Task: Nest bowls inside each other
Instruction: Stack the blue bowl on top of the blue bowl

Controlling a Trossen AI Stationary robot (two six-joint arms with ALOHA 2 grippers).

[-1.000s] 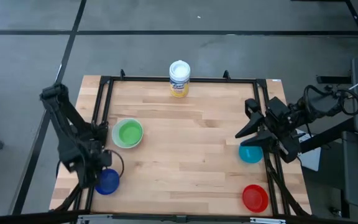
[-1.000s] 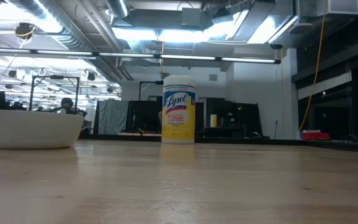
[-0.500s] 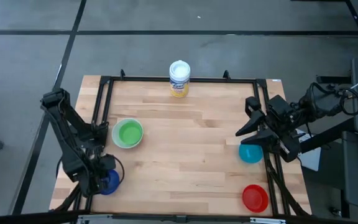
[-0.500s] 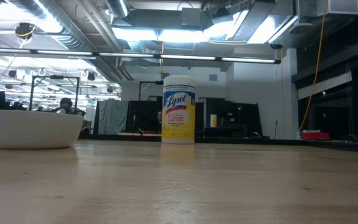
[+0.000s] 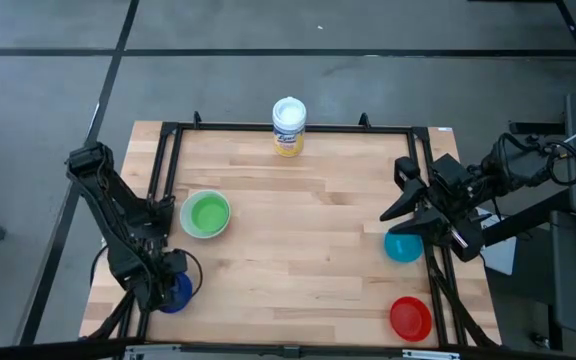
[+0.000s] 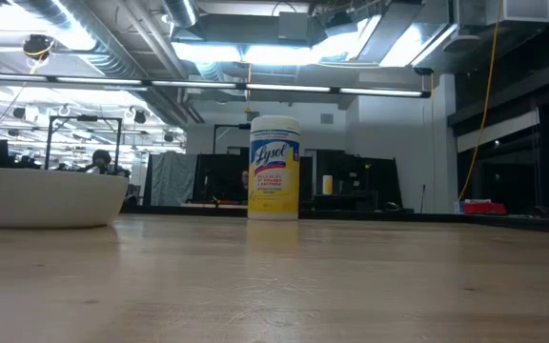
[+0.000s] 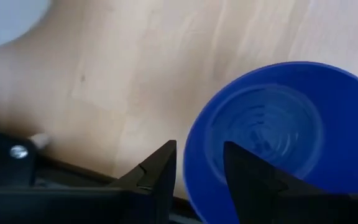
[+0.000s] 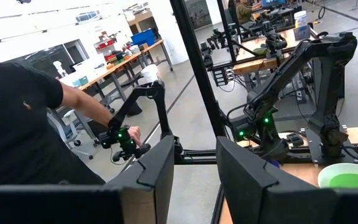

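Note:
The blue bowl (image 5: 176, 291) sits upright on the wood near the table's front left corner. My left gripper (image 7: 199, 168) points down over it, open. One finger (image 7: 157, 177) stands outside the bowl's rim (image 7: 190, 155) and the other (image 7: 250, 177) inside; no touch shows. A green bowl (image 5: 206, 213) rests inside the white bowl (image 6: 48, 197) just beyond. The teal bowl (image 5: 403, 246) and the red bowl (image 5: 410, 318) sit at the right. My right gripper (image 8: 194, 162) hangs open and level, high above the teal bowl.
A yellow canister with a white lid (image 5: 288, 126) stands at the middle of the far edge. A black frame rail (image 5: 158, 180) runs along the table's sides, close to the blue bowl. A person (image 8: 23, 130) stands beyond the table.
My left gripper has sunk toward the blue bowl and shifted a little toward the table's near edge, so it now covers the bowl's left part from above. The bowls have not moved.

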